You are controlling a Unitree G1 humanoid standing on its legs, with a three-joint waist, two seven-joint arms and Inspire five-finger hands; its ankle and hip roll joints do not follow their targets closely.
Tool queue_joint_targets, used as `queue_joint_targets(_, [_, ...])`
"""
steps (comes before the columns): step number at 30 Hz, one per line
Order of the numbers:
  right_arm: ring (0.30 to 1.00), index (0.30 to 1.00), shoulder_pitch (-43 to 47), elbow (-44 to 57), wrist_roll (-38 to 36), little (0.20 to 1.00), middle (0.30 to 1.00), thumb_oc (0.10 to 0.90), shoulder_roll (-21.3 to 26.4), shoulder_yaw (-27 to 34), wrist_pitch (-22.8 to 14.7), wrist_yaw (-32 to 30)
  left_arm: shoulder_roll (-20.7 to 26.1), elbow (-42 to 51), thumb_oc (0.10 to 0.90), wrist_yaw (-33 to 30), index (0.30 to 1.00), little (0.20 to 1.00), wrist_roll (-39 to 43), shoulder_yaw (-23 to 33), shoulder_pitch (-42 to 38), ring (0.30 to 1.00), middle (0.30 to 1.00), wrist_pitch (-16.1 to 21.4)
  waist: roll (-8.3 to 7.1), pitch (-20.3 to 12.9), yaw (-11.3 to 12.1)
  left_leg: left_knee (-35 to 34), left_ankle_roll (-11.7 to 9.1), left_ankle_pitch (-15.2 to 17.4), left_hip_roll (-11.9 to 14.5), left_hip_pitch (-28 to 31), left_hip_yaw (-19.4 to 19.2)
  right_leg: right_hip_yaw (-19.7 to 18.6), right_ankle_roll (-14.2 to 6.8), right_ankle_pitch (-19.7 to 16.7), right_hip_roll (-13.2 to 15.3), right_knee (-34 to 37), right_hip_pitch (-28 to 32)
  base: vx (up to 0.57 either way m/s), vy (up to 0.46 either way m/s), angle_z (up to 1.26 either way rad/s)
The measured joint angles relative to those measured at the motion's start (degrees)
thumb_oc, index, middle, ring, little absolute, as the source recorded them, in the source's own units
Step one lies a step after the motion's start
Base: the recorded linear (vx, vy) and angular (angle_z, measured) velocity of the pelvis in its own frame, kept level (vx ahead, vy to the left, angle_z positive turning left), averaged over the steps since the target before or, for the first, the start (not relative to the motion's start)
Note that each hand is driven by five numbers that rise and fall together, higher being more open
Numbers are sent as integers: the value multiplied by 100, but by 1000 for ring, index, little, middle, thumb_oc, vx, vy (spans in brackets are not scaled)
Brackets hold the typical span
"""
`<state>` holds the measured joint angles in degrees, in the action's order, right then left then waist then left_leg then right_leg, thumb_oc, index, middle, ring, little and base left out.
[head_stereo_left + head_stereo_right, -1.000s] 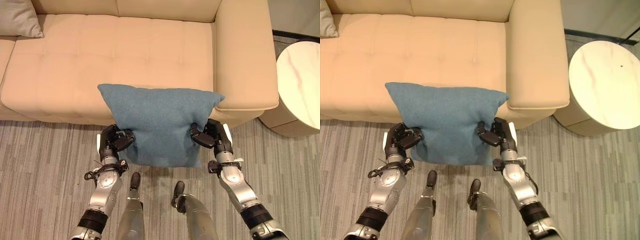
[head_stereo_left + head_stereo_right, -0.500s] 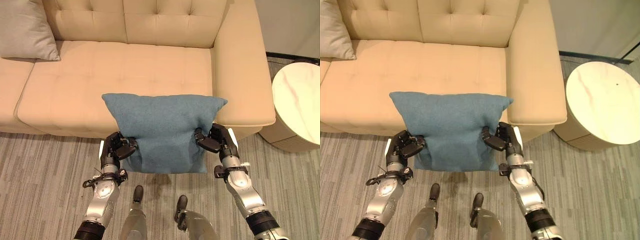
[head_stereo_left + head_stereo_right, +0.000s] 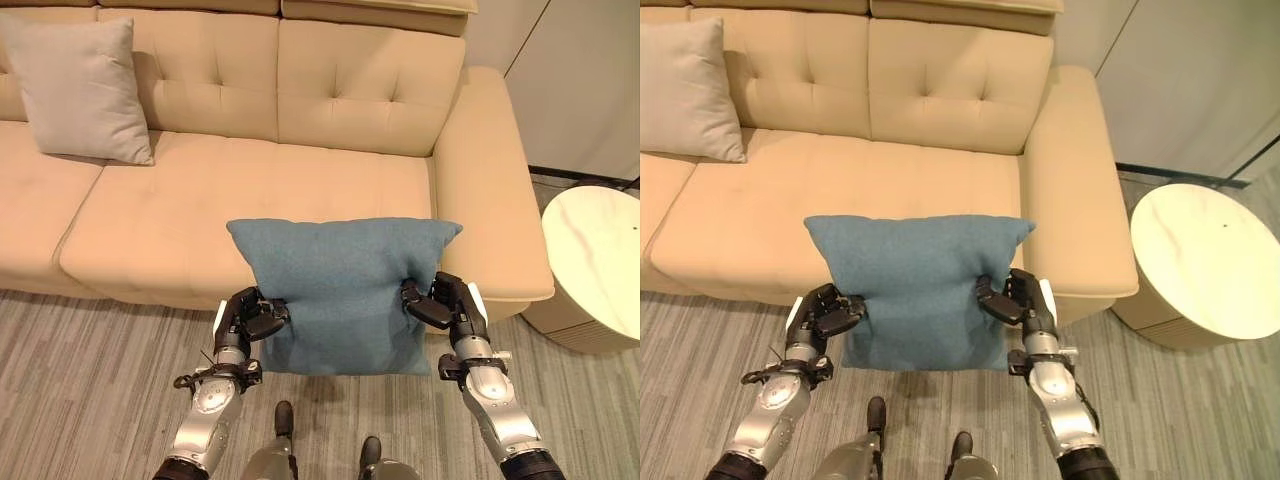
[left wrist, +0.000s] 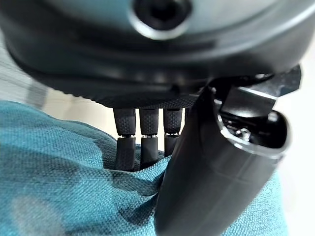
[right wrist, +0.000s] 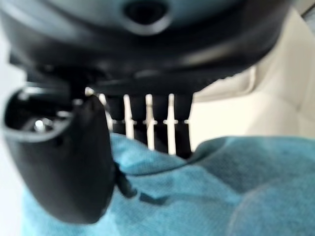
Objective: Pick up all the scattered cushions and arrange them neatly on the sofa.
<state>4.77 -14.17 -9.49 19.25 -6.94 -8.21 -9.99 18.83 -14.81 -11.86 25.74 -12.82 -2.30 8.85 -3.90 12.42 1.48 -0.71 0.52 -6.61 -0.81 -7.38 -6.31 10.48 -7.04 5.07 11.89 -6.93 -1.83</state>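
Observation:
A blue cushion (image 3: 345, 285) hangs in the air in front of the beige sofa (image 3: 300, 190), just before the seat's front edge at its right end. My left hand (image 3: 248, 318) pinches its left side and my right hand (image 3: 440, 303) pinches its right side. In the left wrist view the thumb (image 4: 211, 177) and fingers (image 4: 140, 142) clamp a fold of the blue cushion (image 4: 64, 187). The right wrist view shows the thumb (image 5: 69, 162) and fingers (image 5: 147, 123) closed on the blue cushion (image 5: 197, 196) the same way. A grey cushion (image 3: 85, 90) leans upright against the sofa back at the left.
A round side table (image 3: 600, 265) with a pale marble top stands to the right of the sofa's right armrest (image 3: 490, 180). Grey striped carpet (image 3: 90, 380) covers the floor in front of the sofa. The right and middle seats are bare.
The camera has tilted up, showing more of the sofa back and the grey cushion. Both hands have kept their hold and carried the blue cushion a little higher, nearer the seat.

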Motion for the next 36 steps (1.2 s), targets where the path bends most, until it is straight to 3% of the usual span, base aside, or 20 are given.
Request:
queue_joint_targets(3, [300, 300, -1, 3, 25, 300, 300, 400, -28, -83, 8, 61, 101, 8, 400, -2, 300, 300, -1, 86, -14, 300, 300, -2, -5, 3, 61, 23, 129, 126, -114, 257, -43, -2, -206, -119, 79, -165, 87, 137, 244, -24])
queue_joint_targets(6, [300, 300, 44, 51, 72, 300, 300, 400, -101, -121, 27, 105, 148, 24, 400, -2, 300, 300, -11, 186, -11, 300, 300, -2, 115, 6, 38, 94, 253, 371, -5, 408, -187, -147, -228, -109, 114, -1375, -461, 147, 141, -26])
queue_joint_targets(7, [300, 300, 27, 75, 75, 300, 300, 400, -107, -121, 28, 106, 143, 23, 400, -2, 300, 300, -13, 184, -4, 300, 300, -2, 124, 11, 42, 27, 290, 420, 7, 509, -203, -131, -257, -61, 148, -1666, -583, 252, 69, -40])
queue_joint_targets(8, [300, 300, -2, 112, 100, 300, 300, 400, -122, -125, 29, 118, 69, 11, 400, -2, 300, 300, -22, 189, 19, 300, 300, -3, 81, 3, 41, -150, 373, 494, -57, 697, -252, -131, -240, 251, 142, -1965, -888, 208, 42, -32])
queue_joint_targets(10, [300, 300, -2, 160, 155, 300, 300, 400, -122, -120, 29, 120, 56, 21, 400, -2, 300, 300, -21, 240, 23, 300, 300, -3, 82, 2, -39, -229, 380, 485, -65, 705, -239, -164, -169, 310, -128, -1660, -1192, 182, -1, -3])
queue_joint_targets(12, [300, 300, -26, 166, 160, 300, 300, 400, -101, -114, 32, 111, 29, 20, 400, 0, 300, 300, -22, 234, 43, 300, 300, -7, 69, -3, -121, -280, 313, 448, -120, 723, -204, -136, 17, 156, -327, -1325, -1432, 199, -30, 17])
queue_joint_targets(15, [300, 300, -55, 166, 175, 300, 300, 400, -51, -121, 44, 118, -15, -12, 400, 0, 300, 300, -20, 237, 58, 300, 300, -15, 89, 2, -176, -271, 264, 492, -146, 720, -50, -304, 86, -125, -635, -828, -1687, 172, -81, 29])
queue_joint_targets(16, [300, 300, -111, 166, 175, 300, 300, 400, -41, -117, 65, 114, -25, -11, 400, 1, 300, 300, -27, 211, 90, 300, 300, -26, 69, -6, -243, -263, 228, 473, -202, 775, 59, -290, 189, -424, -652, -431, -1601, 199, -112, 65])
queue_joint_targets(17, [300, 300, -178, 164, 175, 300, 300, 400, -3, -114, 66, 112, -76, -11, 400, 3, 300, 300, -37, 171, 158, 300, 300, -26, 61, -6, -250, -268, 166, 517, -250, 892, 138, -299, 383, -1006, -645, -188, -1413, 199, -113, 57])
queue_joint_targets(18, [300, 300, -209, 140, 188, 300, 300, 400, 32, -107, 80, 116, -184, -13, 400, 7, 300, 300, -37, 184, 245, 300, 300, -33, 158, -3, -228, -221, 59, 592, -186, 987, 263, -289, 579, -1043, -757, -92, -1220, 135, -92, 40])
queue_joint_targets(19, [300, 300, -281, 141, 201, 300, 300, 400, 48, -115, 126, 122, -281, 15, 400, 8, 300, 300, -38, 183, 390, 300, 300, -34, 201, -19, -187, 60, -63, 674, -92, 991, 377, -212, 713, -1160, -831, 268, -876, 107, -162, 22])
queue_joint_targets(21, [300, 300, -257, 152, 206, 300, 300, 400, 77, -112, 124, 133, -281, 19, 400, 18, 300, 300, -38, 175, 417, 300, 300, -35, 221, -21, -146, 220, -84, 672, -18, 977, 377, -130, 746, -1152, -903, 466, -676, 68, -146, 20])
queue_joint_targets(22, [300, 300, -271, 158, 202, 300, 300, 400, 87, -63, 120, 123, -306, -13, 400, 55, 300, 300, -34, 151, 344, 300, 300, -37, 204, -17, -174, 737, -318, 817, 7, 728, 422, -45, 861, -1109, -887, 514, -608, 12, -64, 62])
queue_joint_targets(24, [300, 300, -273, 161, 198, 300, 300, 400, 177, 64, 123, 109, -385, -25, 400, 111, 300, 300, -31, 82, 236, 300, 300, -39, 92, 17, -188, 2708, -511, 812, 21, -211, 357, 129, 981, -1007, -805, 628, -356, 85, -81, 51])
queue_joint_targets(26, [300, 300, -273, 166, 192, 300, 300, 400, 187, 71, 122, 102, -382, -22, 400, 114, 300, 300, -28, 62, 237, 300, 300, -39, 97, 13, -223, 3181, -517, 883, 126, -408, 305, 218, 1058, -950, -859, 727, -163, 181, -18, 8])
queue_joint_targets(28, [300, 300, -297, 193, 170, 300, 300, 400, 208, 121, 117, 85, -368, -13, 400, 142, 300, 300, -30, 22, 177, 300, 300, -39, 61, 0, -267, 2560, -261, 1050, 211, -387, 109, 238, 1064, -804, -897, 890, -36, 193, 42, 11])
queue_joint_targets(30, [300, 300, -286, 173, 165, 300, 300, 400, 217, 283, 121, 52, -375, 20, 400, 196, 300, 300, -39, -92, 103, 300, 300, -40, 35, 12, -269, 1467, -258, 1028, 227, -475, 49, 261, 1003, -863, -957, 1046, 38, 204, 78, 4])
queue_joint_targets(33, [300, 300, -297, 162, 165, 300, 300, 400, 219, 285, 123, -16, -382, 6, 400, 214, 300, 300, -47, -144, 132, 300, 300, -54, -5, 34, -230, 802, -542, 768, 243, -646, 121, 228, 1011, -852, -1050, 1187, 293, 197, 108, -15])
queue_joint_targets(36, [300, 300, -363, 169, 167, 300, 300, 400, 191, 253, 124, -13, -314, 7, 400, 217, 300, 300, -53, -162, 186, 300, 300, -76, 64, 8, -242, 427, -284, 474, 291, -550, 241, 141, 828, -621, -1178, 1171, 569, 205, 143, -34])
